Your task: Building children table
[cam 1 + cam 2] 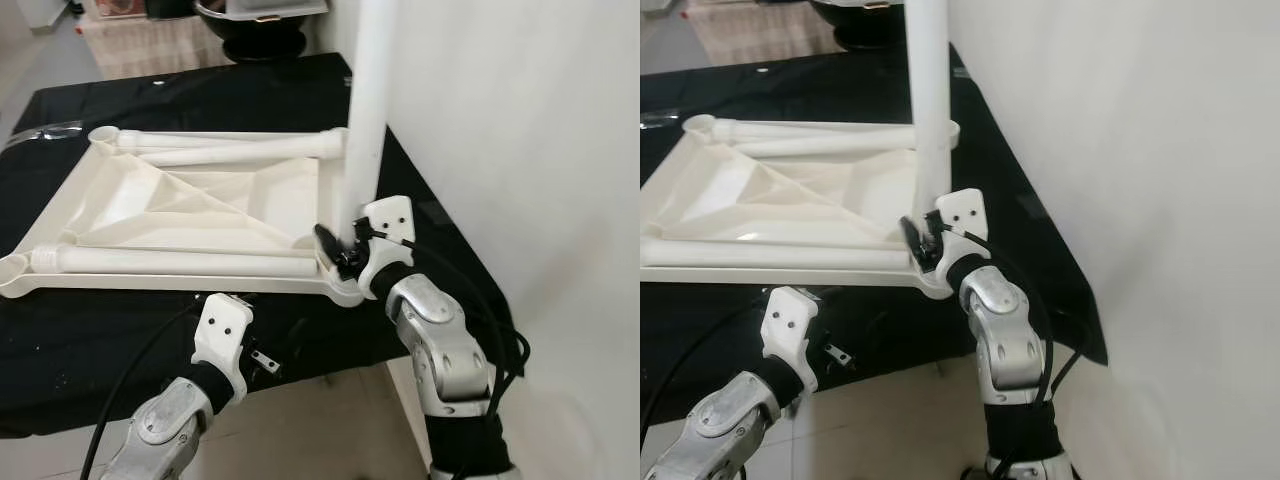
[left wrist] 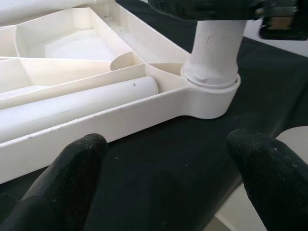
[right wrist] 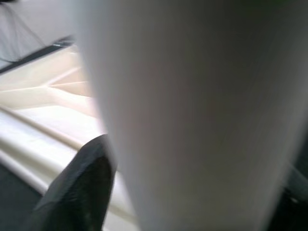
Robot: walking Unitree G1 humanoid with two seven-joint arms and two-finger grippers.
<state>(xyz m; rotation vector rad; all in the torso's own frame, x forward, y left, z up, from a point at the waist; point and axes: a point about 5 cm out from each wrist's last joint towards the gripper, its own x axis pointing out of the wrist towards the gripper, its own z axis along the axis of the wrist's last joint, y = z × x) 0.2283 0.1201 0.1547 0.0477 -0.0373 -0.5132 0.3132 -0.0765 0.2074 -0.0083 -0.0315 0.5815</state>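
The white table top (image 1: 190,215) lies upside down on a table covered with a black cloth (image 1: 250,90). One white leg (image 1: 365,120) stands straight up in the corner socket (image 2: 211,94) of the table top, the corner closest to the robot's right arm. The right gripper (image 1: 345,250) has its fingers open at the bottom of this leg, just above the socket. So the step in hand looks like fixing the first leg in place. I think the next move is to push or twist the leg down until it sits tight, keeping it straight.

The left gripper (image 1: 262,358) waits near the front edge of the table top, just off the table. Its fingers (image 2: 72,163) are wide open and hold nothing.

Three more legs lie flat inside the table top. One leg (image 1: 175,262) lies along the front edge and two legs (image 1: 230,148) lie along the far edge. They still need to go in.

A white wall (image 1: 520,150) is close beside the standing leg, so there is little room on that side. A dark bowl (image 1: 255,25) sits far behind the table top.
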